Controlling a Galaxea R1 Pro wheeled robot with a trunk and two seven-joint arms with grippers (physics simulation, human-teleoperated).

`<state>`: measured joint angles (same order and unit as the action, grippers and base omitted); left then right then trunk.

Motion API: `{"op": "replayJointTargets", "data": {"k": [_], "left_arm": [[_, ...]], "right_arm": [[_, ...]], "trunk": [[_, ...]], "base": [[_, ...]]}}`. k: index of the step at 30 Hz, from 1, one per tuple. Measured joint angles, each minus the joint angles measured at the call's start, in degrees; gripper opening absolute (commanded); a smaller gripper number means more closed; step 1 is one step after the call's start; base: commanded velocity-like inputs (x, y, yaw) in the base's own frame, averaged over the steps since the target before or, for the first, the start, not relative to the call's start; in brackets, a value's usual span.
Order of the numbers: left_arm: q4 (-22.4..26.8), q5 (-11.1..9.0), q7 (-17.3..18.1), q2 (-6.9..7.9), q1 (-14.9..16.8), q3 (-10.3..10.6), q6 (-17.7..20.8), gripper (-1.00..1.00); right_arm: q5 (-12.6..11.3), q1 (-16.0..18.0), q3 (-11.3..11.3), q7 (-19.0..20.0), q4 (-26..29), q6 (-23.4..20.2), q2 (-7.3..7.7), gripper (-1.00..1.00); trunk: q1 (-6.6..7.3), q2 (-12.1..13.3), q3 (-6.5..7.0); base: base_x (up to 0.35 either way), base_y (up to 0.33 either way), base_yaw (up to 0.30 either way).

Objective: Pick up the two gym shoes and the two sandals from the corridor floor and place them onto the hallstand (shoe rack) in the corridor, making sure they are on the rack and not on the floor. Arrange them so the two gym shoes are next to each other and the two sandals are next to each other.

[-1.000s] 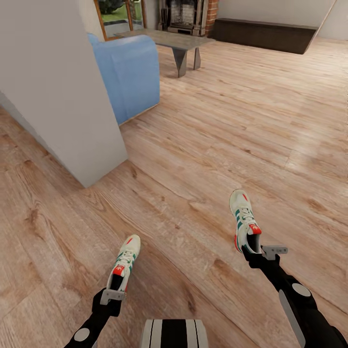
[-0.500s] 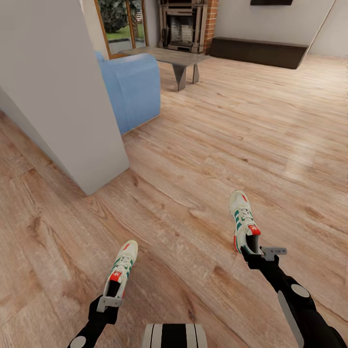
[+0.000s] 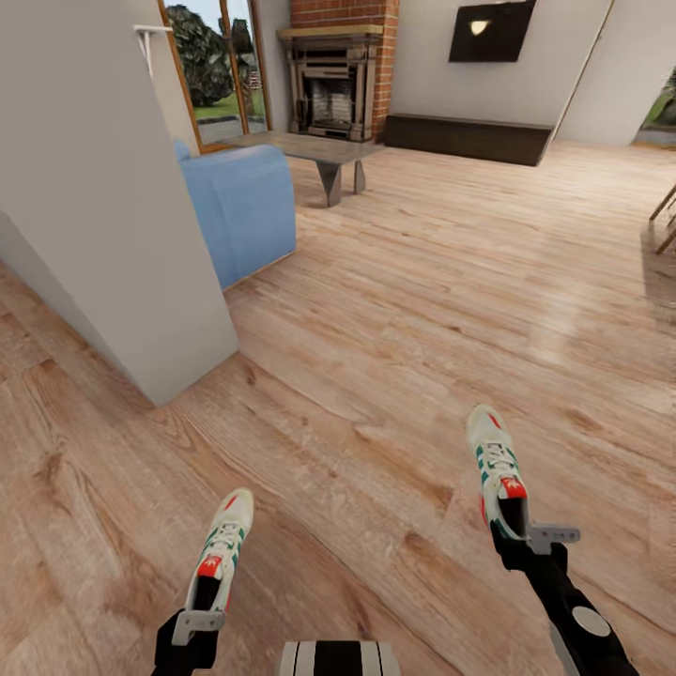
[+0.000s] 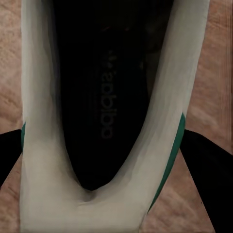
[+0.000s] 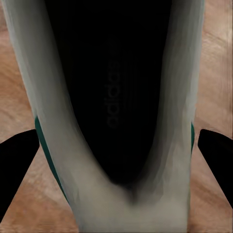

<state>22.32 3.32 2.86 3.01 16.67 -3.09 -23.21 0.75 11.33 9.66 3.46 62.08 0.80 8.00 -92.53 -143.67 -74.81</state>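
Each gym shoe was gripped at its heel over the floor point(image 3: 394, 310), the left shoe point(image 3: 222, 549) clenched by the left gripper point(image 3: 195, 622), the right shoe point(image 3: 499, 469) by the right gripper point(image 3: 526, 543), as a second before. The view had tilted up since, baring a fireplace point(image 3: 330, 80) and wall screen point(image 3: 490, 30) beyond the grey wall point(image 3: 103, 207), blue armchair point(image 3: 239, 207) and low table point(image 3: 314, 150). The right insole point(image 5: 114, 104) read "adidas"; the left insole point(image 4: 108, 92) showed similar lettering.

I read "adidas" on the dark insole point(image 5: 114, 107) of the right shoe point(image 5: 48, 107). The left shoe point(image 4: 36, 121) carries the same word on its insole point(image 4: 108, 97).
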Motion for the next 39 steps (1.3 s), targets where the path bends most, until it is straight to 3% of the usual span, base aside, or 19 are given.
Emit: {"op": "replayJointTargets", "data": {"k": [5,10,17,24,26,29,33,39], "left_arm": [[-0.08,0.02,-0.03,-0.06,-0.4,0.0,-0.05,-1.0],[-0.11,-0.01,-0.02,-0.11,-1.32,-0.29,-0.71,-1.0],[-0.07,-0.03,-0.1,-0.53,-3.62,-1.08,-5.95,-1.0],[0.11,-0.47,-0.15,-0.7,-5.23,-2.08,-7.72,-1.0],[0.0,-2.74,-0.34,-0.69,-5.92,-4.44,-10.23,-1.0],[-0.08,-3.63,-0.23,-0.77,-6.77,-5.04,-12.61,-1.0],[-0.21,-3.79,0.08,-1.11,-7.02,-5.05,-13.27,-1.0],[-0.23,-3.82,0.29,-1.15,-7.02,-4.87,-13.29,-1.0]], "right_arm": [[0.24,-2.52,-0.03,-0.36,-4.13,6.2,-0.17,-1.0],[0.24,-4.15,-0.06,-0.37,-13.11,14.19,-0.26,-1.0],[0.23,-4.48,-0.15,-0.17,-24.36,24.14,-0.32,-1.0],[0.33,-4.52,-0.45,-0.05,-29.97,27.33,-0.63,-1.0],[0.62,-4.52,-0.69,0.02,-31.7,27.69,-2.34,-1.0],[0.64,-4.51,-0.65,0.05,-32.19,27.8,-3.72,-1.0],[0.5,-4.51,-0.73,0.08,-32.47,27.75,-4.25,-1.0],[0.53,-4.51,-0.74,0.05,-32.48,27.75,-4.32,-1.0]], "trunk": [[0.13,0.07,1.54],[0.26,0.13,3.07],[0.44,0.23,5.22],[0.62,0.32,7.37],[0.67,0.35,7.99],[0.75,0.39,8.91],[0.85,0.44,10.15],[2.16,2.84,11.7]], "base": [[0.0,0.0,-0.125],[0.0,0.0,-0.123],[0.0,0.0,-0.122],[0.0,0.0,-0.118],[0.0,0.0,-0.111],[0.0,0.0,-0.1],[0.0,0.0,-0.117],[0.0,0.0,-0.176]]}}
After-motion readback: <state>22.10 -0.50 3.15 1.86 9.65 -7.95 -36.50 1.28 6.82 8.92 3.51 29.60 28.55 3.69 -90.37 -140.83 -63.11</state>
